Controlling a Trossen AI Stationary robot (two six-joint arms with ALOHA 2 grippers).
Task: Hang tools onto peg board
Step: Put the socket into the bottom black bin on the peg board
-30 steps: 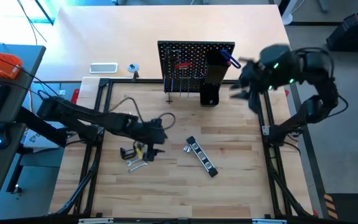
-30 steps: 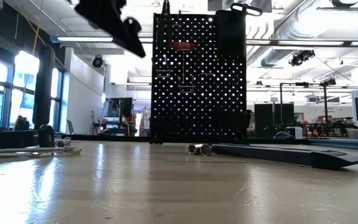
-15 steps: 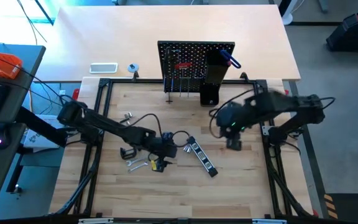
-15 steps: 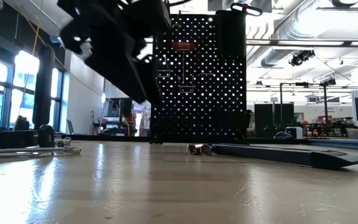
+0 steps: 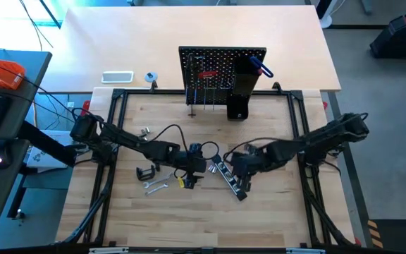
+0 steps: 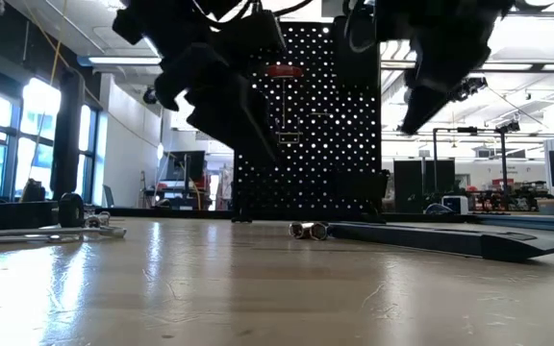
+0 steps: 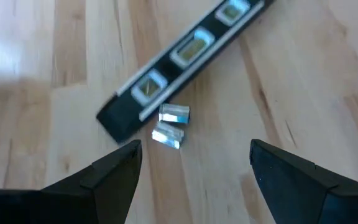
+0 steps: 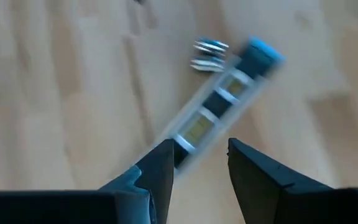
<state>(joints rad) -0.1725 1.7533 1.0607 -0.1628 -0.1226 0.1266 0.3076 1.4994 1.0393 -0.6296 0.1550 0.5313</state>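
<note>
Both tools are held above the black-and-silver bar (image 5: 229, 177) on the counter (image 5: 273, 219): left tool (image 7: 191, 168) wide, empty; right tool (image 8: 199, 163) narrow, empty.

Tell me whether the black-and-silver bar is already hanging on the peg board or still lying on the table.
Lying on the table. The black-and-silver bar rests flat on the wood, well away from the peg board, with both hands above it.

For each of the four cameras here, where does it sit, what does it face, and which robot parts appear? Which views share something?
High: above, straight down on table, both arms, peg board.
Low: table height, facing the peg board; arms drop in from above.
Left wrist: over the level bar, open left gripper at the bottom.
Right wrist: over the same bar, open right gripper at the bottom.
Shared: all four views show the bar, both wrist views also the small silver pieces beside it.
</note>
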